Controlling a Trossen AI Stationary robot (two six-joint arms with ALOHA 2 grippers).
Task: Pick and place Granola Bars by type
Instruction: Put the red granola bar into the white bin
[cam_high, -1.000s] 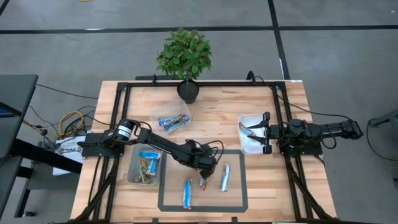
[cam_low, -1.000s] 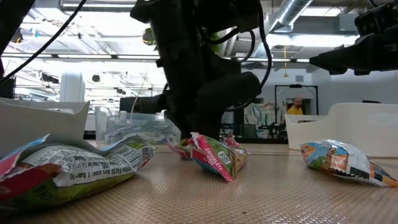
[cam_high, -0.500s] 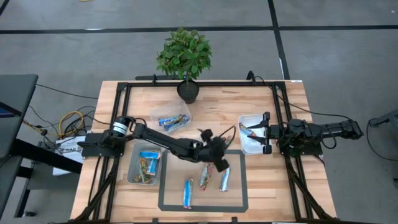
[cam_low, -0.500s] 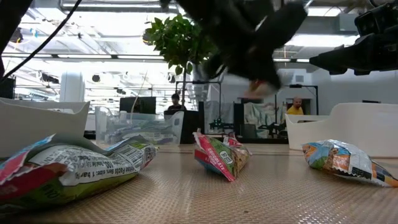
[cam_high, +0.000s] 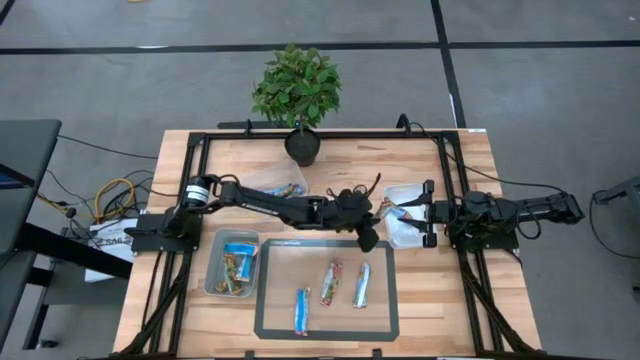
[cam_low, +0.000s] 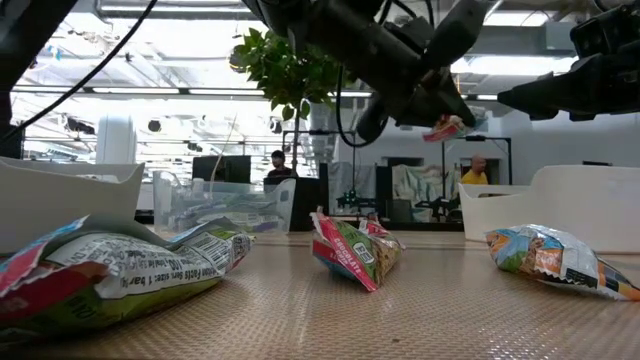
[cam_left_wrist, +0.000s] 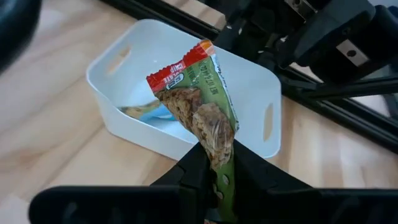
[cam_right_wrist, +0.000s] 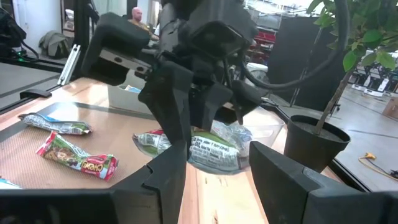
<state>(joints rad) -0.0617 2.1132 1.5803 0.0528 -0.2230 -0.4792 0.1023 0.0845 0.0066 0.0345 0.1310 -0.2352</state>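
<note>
Wrist view (left): bar (cam_left_wrist: 202, 109) pinched.

The long dark left arm reaches far across, and its left gripper (cam_high: 372, 213) is up in the air, pinched tight. The right gripper (cam_high: 429, 212) waits at its side, fingers apart.
</note>
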